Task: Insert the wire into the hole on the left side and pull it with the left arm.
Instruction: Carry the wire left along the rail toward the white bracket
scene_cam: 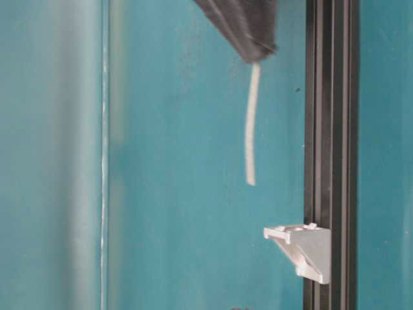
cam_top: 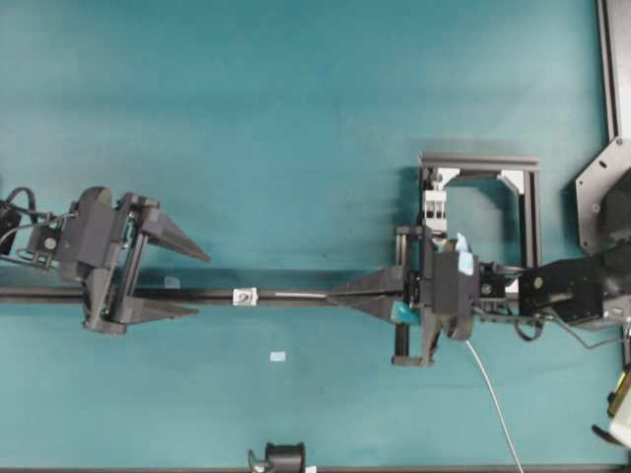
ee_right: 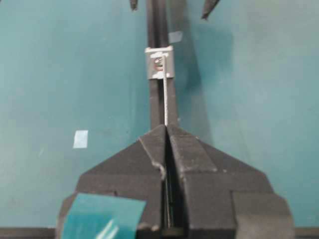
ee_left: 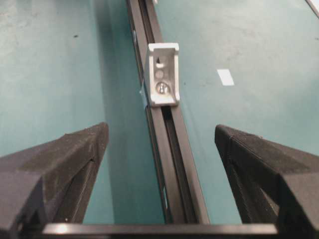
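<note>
Pale grey wire [ee_right: 165,99], pinched in your right gripper [ee_right: 166,130], points straight along the rail [ee_right: 155,30] at the hole [ee_right: 158,61]. Your left gripper [ee_left: 159,144] waits beyond, jaws wide, empty.

One camera looks straight down on my table; another sits close at table level. Each of my wrist cameras faces along the black rail [cam_top: 59,294], both sharing the silver block [ee_left: 163,73].

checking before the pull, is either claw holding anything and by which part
The right claw is shut on the wire, pinching it a little back from its free end. The left claw is open and holds nothing.
</note>
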